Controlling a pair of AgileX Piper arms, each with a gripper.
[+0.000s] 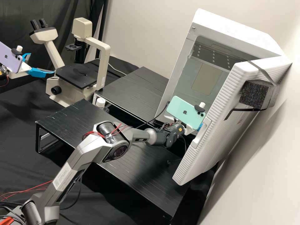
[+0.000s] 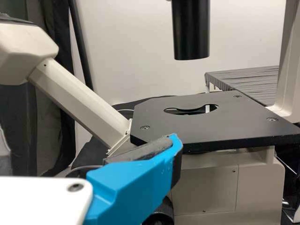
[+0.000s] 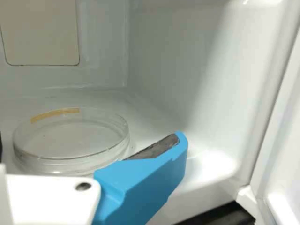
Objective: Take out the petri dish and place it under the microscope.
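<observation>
Resting flat on the floor of the white cabinet [image 1: 215, 23], the clear petri dish [image 3: 70, 140] is seen w/ a strip of tan tape [image 3: 55, 114] along part of its rim. The ribbed cabinet door [image 1: 187, 165] is swung open, & a dark foam block [image 1: 254, 93] is strapped up near its top. Inside, the R jaws [image 1: 200, 126] are held low by the dish, set wide; one blue finger [image 3: 145, 187] w/ a dark pad is placed just beside the rim, contact can't be told. A green phone [image 1: 182, 109] is mounted on the R wrist.

At the other side, the L jaws [image 1: 41, 64] are held near the microscope [image 1: 104, 62], also spread wide, w/ a lilac phone [image 1: 11, 57] fixed behind. The microscope's flat black stage [image 1: 76, 75] has a cut-out ctr opening, & a black tube [image 2: 191, 30] is hung above it.

Btwn microscope & cabinet, a low black rack [image 1: 137, 90] is set; near it, a white-capped bottle [image 1: 100, 102] is partly hidden by a 2nd rack [image 1: 65, 120]. Dark cloth is spread on the table [image 1: 18, 131].
</observation>
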